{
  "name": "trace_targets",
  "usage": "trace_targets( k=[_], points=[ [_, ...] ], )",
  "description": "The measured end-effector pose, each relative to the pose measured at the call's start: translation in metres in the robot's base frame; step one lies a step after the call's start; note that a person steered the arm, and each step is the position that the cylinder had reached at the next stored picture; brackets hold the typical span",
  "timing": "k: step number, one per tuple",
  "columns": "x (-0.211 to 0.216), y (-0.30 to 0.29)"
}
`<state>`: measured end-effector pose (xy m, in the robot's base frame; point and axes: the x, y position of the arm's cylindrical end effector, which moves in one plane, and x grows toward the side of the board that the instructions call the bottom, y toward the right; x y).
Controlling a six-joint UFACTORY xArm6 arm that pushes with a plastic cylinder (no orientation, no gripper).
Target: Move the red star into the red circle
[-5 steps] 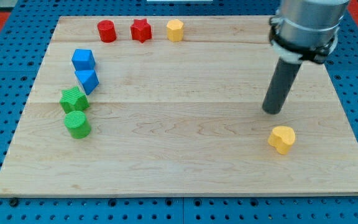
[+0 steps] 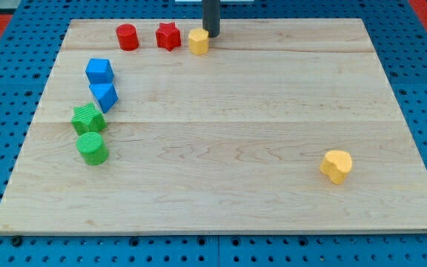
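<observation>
red star (image 2: 168,35) apart from red circle (image 2: 127,36) | my tip (image 2: 211,33) beside yellow block (image 2: 198,41) | no fingers, nothing held | push not started

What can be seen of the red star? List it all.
The red star is a small, solid-looking block with a star outline, uniformly red with a matte, plastic-like look. It sits flat on the wooden board near the view's top edge, between the red cylinder on its left and a yellow block on its right. A gap separates it from the cylinder; the yellow block is very close, contact unclear. My tip is just right of the yellow block, not touching the star.
</observation>
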<state>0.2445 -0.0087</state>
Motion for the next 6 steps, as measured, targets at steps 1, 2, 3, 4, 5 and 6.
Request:
trace_targets(
  k=[1,2,3,4,5,6],
  points=[
    [-0.003,-0.032],
    [-0.006,-0.063],
    [-0.006,-0.108],
    [0.020,-0.084],
    [0.021,-0.004],
    [0.023,0.041]
  ],
)
